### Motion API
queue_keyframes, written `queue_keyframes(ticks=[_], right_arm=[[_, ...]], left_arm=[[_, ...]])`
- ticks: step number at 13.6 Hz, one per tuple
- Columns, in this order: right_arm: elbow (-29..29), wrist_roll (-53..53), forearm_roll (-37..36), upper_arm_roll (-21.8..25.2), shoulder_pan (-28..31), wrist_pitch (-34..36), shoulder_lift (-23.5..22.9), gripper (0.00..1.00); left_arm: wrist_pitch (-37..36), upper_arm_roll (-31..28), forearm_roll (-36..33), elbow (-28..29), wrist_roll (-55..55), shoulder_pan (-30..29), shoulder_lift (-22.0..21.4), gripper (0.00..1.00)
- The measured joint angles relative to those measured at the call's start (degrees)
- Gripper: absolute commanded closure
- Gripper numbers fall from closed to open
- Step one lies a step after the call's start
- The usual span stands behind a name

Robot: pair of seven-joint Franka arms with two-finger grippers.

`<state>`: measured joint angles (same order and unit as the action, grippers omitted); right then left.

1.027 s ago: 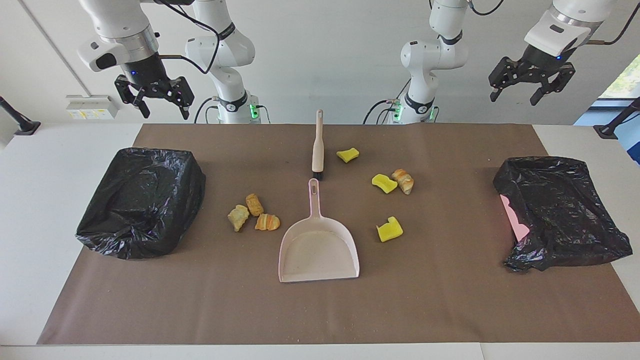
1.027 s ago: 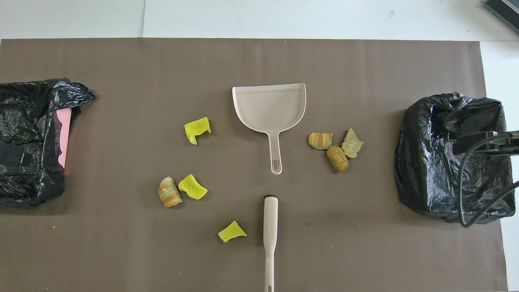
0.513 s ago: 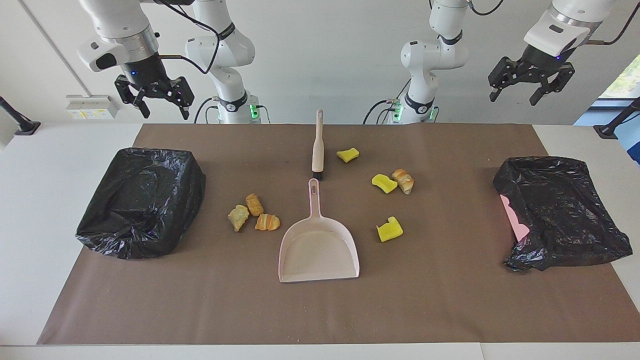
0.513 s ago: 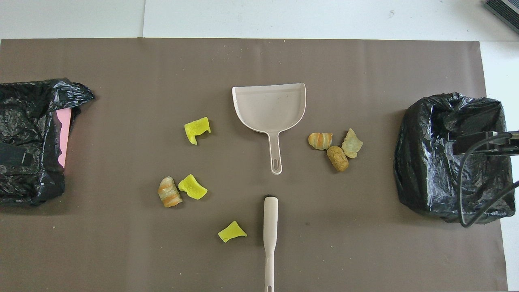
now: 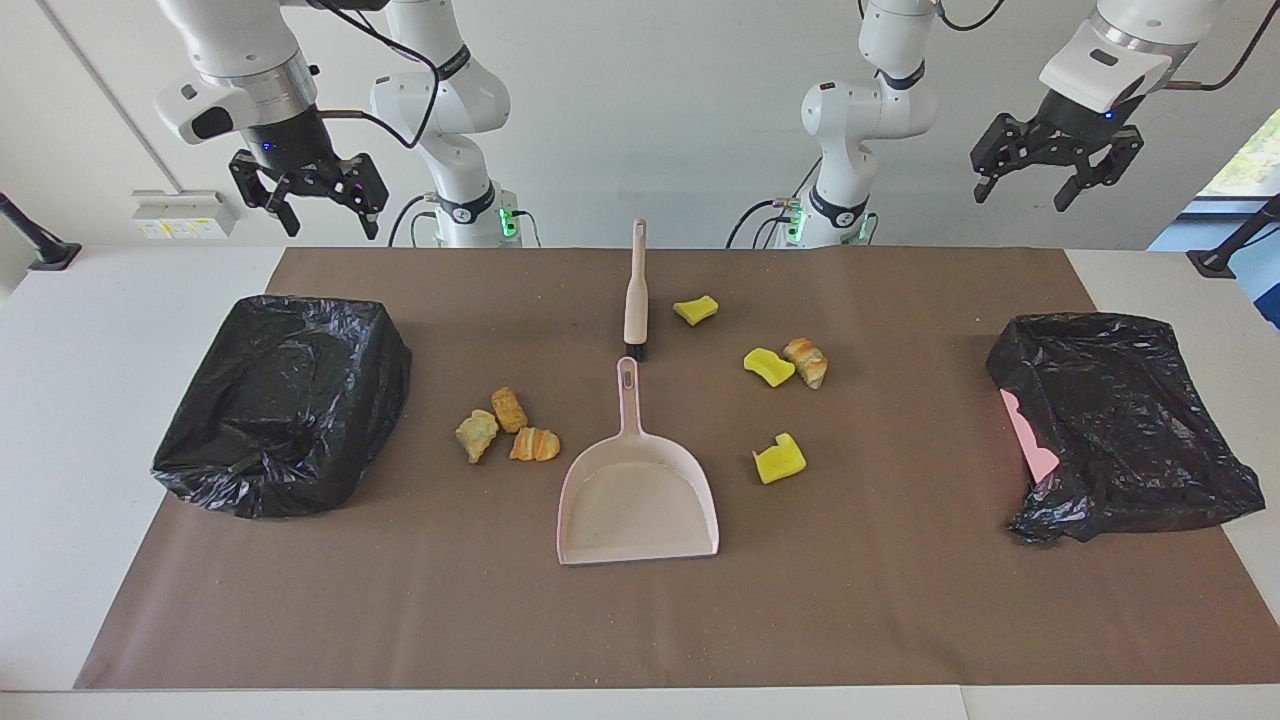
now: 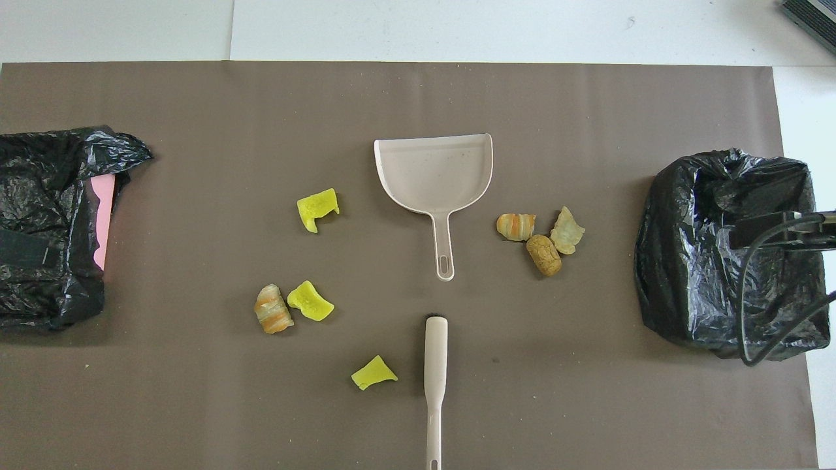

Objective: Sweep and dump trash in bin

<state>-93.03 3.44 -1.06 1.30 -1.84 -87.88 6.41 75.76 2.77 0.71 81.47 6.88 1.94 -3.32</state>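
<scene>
Both the left hand (image 5: 1046,182) and the right hand (image 5: 312,203) hang open and empty above the tabletop (image 5: 60,400). Trash (image 5: 508,428) lies scattered beside the dustpan (image 5: 637,500) and brush (image 5: 635,295).

Both white Franka arms are raised high, with the wrists bent so that the grippers point down. The black two-finger left gripper (image 5: 1045,178) hangs in the air with its fingers spread open and holds nothing. The black two-finger right gripper (image 5: 322,212) also hangs with its fingers apart and is empty.
</scene>
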Motion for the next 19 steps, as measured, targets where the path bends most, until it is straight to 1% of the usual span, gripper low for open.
queue_keyframes(ticks=[2,4,6,8,11,14,16,19], right_arm=[[-0.1,0.0,0.0,0.0,0.0,0.0,0.0,0.0],[-0.9,0.0,0.0,0.0,0.0,0.0,0.3,0.0],[-2.6,1.0,0.0,-0.3,-0.2,0.0,1.4,0.0],[-4.0,2.3,0.0,-0.9,-0.4,-0.1,2.7,0.0],[-5.8,5.2,0.0,-2.3,-0.8,-0.1,4.1,0.0],[-10.2,8.5,0.0,-4.8,-0.8,-2.1,7.1,0.0],[-12.1,8.6,0.0,-5.1,-0.8,-2.9,8.6,0.0],[-11.6,8.5,0.0,-4.0,0.0,-3.8,8.2,0.0]], left_arm=[[0.0,0.5,0.0,0.4,0.0,0.4,-0.1,0.0],[0.3,0.7,0.1,2.0,0.0,1.8,-1.0,0.0],[1.1,0.9,0.2,4.8,-0.4,4.3,-2.6,0.0],[2.1,1.0,0.4,8.6,-3.5,8.0,-4.6,0.0],[6.1,1.3,1.3,16.9,-11.7,15.8,-8.5,0.0],[11.7,1.5,2.2,25.8,-20.0,24.0,-11.5,0.0],[17.3,1.6,2.3,31.6,-27.2,29.8,-12.0,0.0],[25.6,1.7,2.4,39.0,-34.7,37.1,-12.0,0.0]])
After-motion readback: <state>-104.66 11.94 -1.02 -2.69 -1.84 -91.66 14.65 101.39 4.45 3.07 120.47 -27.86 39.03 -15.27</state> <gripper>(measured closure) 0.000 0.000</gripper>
